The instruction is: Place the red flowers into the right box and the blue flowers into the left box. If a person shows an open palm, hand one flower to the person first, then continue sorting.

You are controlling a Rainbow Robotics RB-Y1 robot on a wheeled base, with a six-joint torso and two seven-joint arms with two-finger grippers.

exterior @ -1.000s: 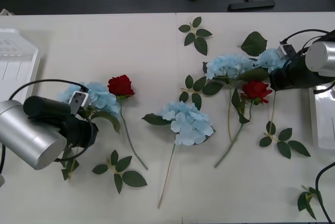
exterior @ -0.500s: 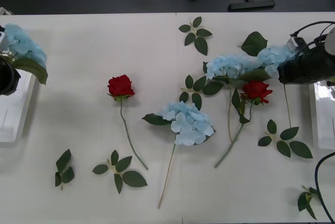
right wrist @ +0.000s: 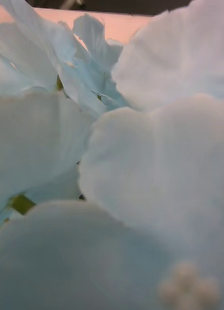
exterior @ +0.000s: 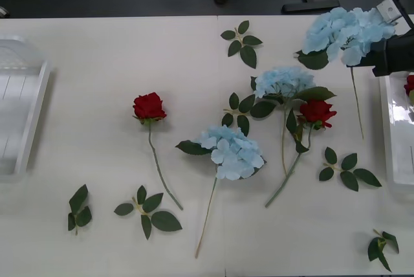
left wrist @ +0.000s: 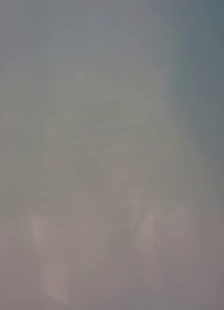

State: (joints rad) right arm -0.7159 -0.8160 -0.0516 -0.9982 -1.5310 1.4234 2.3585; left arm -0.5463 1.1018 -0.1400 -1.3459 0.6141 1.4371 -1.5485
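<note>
My right gripper point(exterior: 376, 54) hangs at the far right, beside the right box point(exterior: 392, 136), and is shut on a blue flower point(exterior: 346, 30) lifted off the table with its stem hanging down. The petals of this blue flower point(right wrist: 141, 169) press close in the right wrist view. Two more blue flowers point(exterior: 283, 81) point(exterior: 233, 153) lie mid-table. One red flower point(exterior: 149, 105) lies left of centre and another point(exterior: 317, 112) right of centre. A third red head point(exterior: 409, 85) shows inside the right box. The left box point(exterior: 32, 118) stands at the left edge.
Loose green leaf sprigs lie scattered: one at the back centre point(exterior: 241, 43), two at the front left point(exterior: 147, 211) point(exterior: 78, 207), one beside the right box point(exterior: 348, 170) and one at the front right corner point(exterior: 381, 246). The table's far edge borders a dark floor.
My right gripper has lifted its blue flower up and toward the table's far edge. The left arm, which held a blue flower over the left box, has left the front view.
</note>
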